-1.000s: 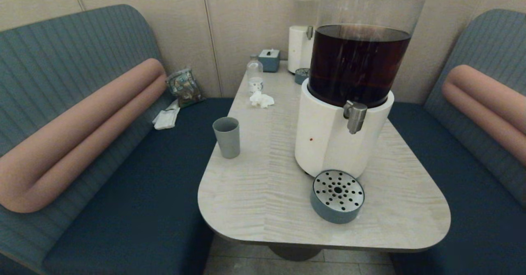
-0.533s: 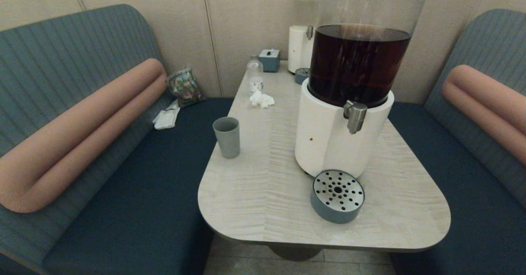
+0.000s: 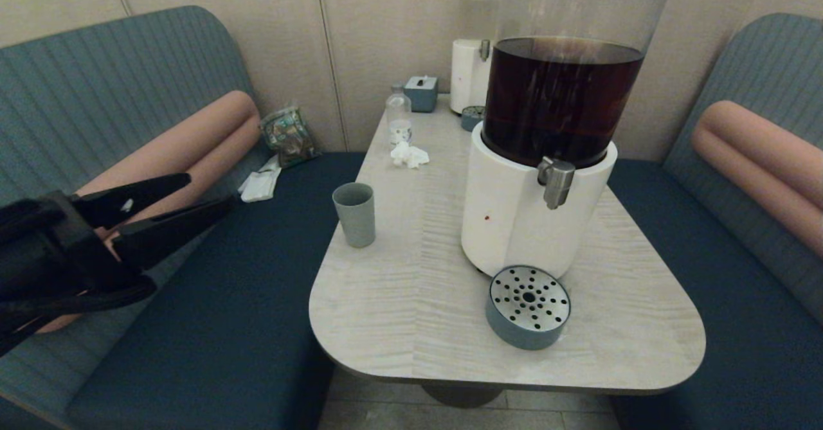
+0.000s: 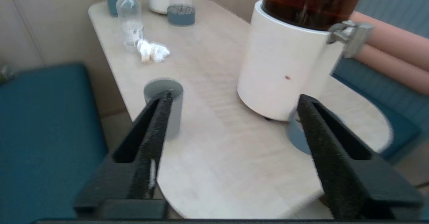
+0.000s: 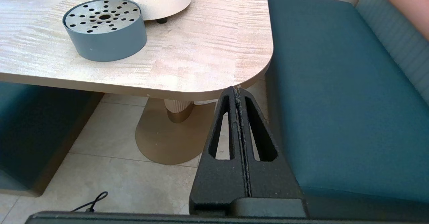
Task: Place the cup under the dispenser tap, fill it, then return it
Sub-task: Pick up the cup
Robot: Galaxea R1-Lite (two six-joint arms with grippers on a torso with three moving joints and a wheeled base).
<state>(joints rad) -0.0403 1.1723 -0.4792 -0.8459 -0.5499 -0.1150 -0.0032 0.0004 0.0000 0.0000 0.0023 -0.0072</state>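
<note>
Reaching from the head view, your left gripper hangs over the bench seat, its fingers spread apart and pointing toward the cup. The cup stands upright near the table edge, ahead of the fingertips and well apart from them, empty of any grasp. Beyond it, further from the gripper, sits the dispenser tap above the drip tray. You risk clipping the table edge if you come in low, and a nudge would likely tip so light a tumbler off the near side.

From the left wrist view, the left gripper is released wide; one finger lines up in front of the cup, not around it. Closing from this line would probably push the cup sideways, so centre it between the fingers first. The white dispenser base lies toward the other finger, and a wide swing could strike it.

From the right wrist view, your right gripper is parked below the table corner, clenched on nothing, with the drip tray well off to its side.
</note>
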